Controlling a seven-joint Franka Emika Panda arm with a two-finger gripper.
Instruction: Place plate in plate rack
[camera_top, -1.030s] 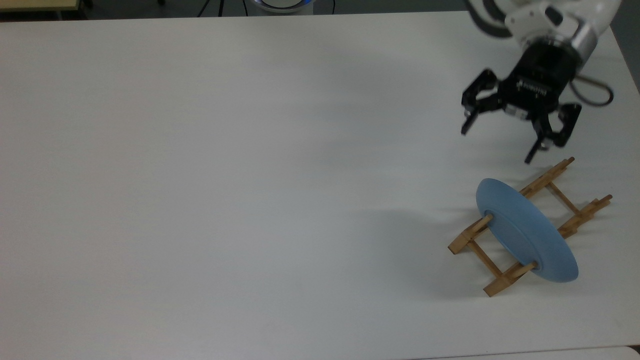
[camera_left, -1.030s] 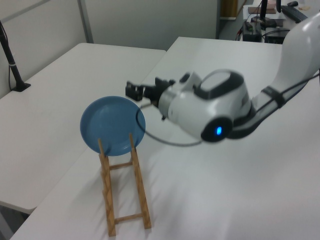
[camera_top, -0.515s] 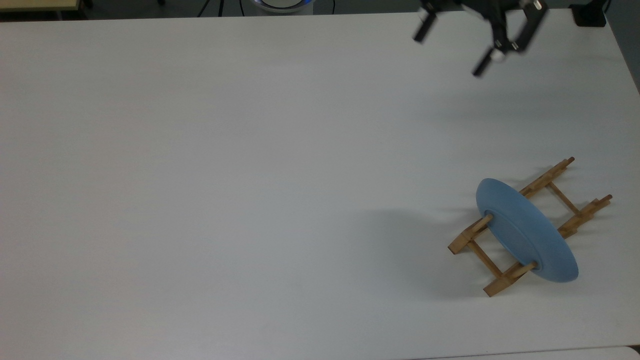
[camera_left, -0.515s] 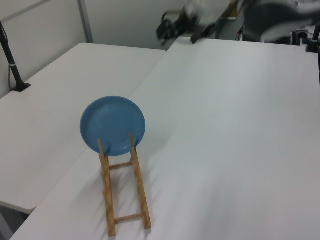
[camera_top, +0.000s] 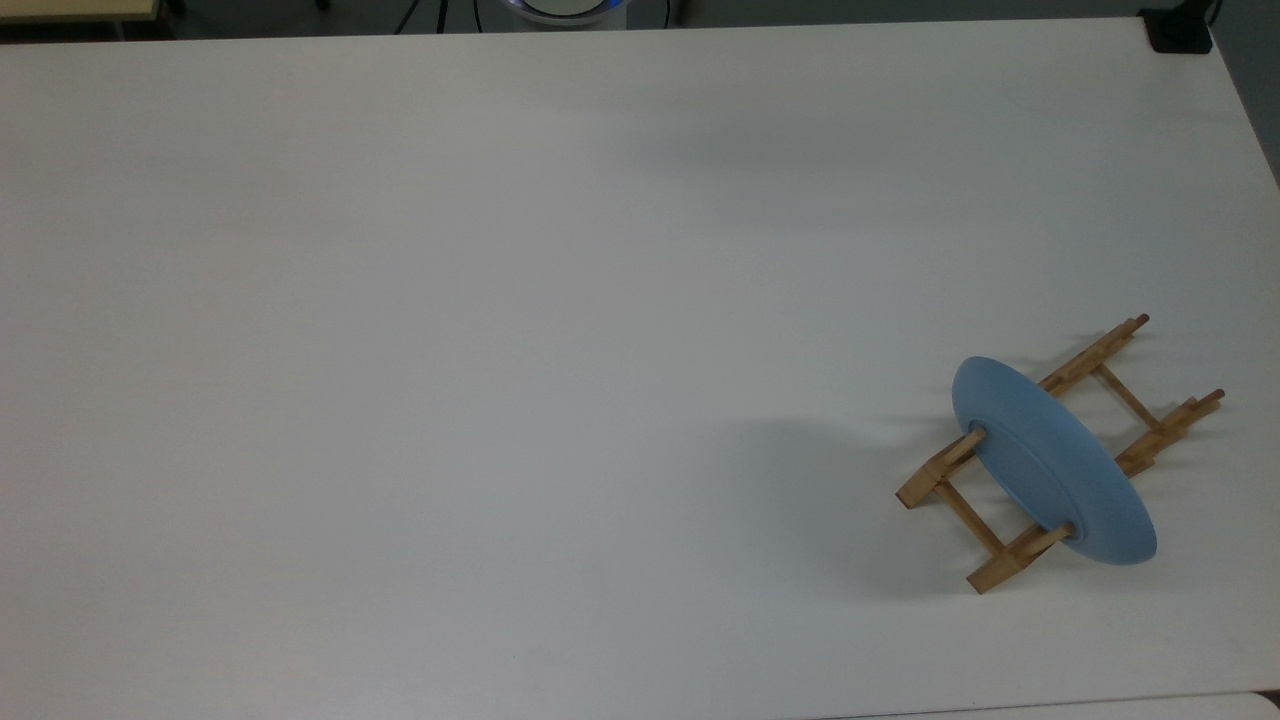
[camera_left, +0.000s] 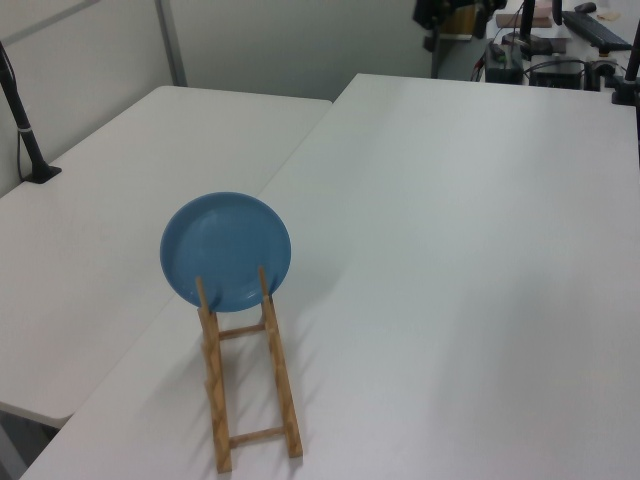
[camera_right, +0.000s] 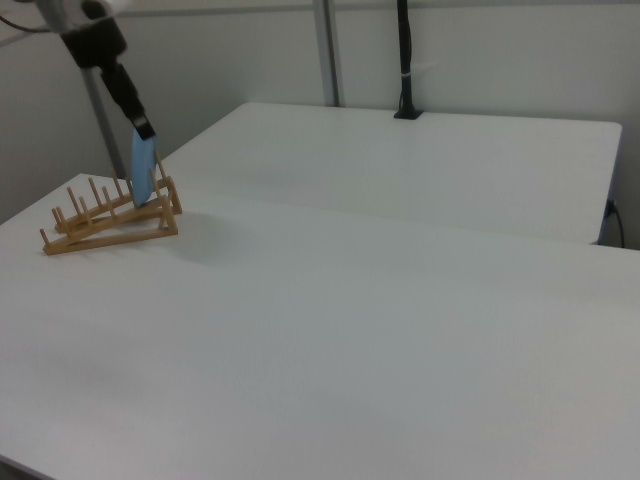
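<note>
Plate (camera_top: 1052, 460) stands on edge in plate rack (camera_top: 1130, 400), at top view's lower right of table (camera_top: 500, 350). Looks rigid, glossy, probably slippery and breakable; best hold is upper rim, pinched across thickness. Gripper (camera_right: 135, 112) hangs above rack in right view; jaws' opening: cannot tell.

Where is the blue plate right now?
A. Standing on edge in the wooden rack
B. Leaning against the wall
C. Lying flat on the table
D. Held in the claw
A: the plate stands on edge between the pegs at one end of the plate rack, nothing gripping it.
</note>
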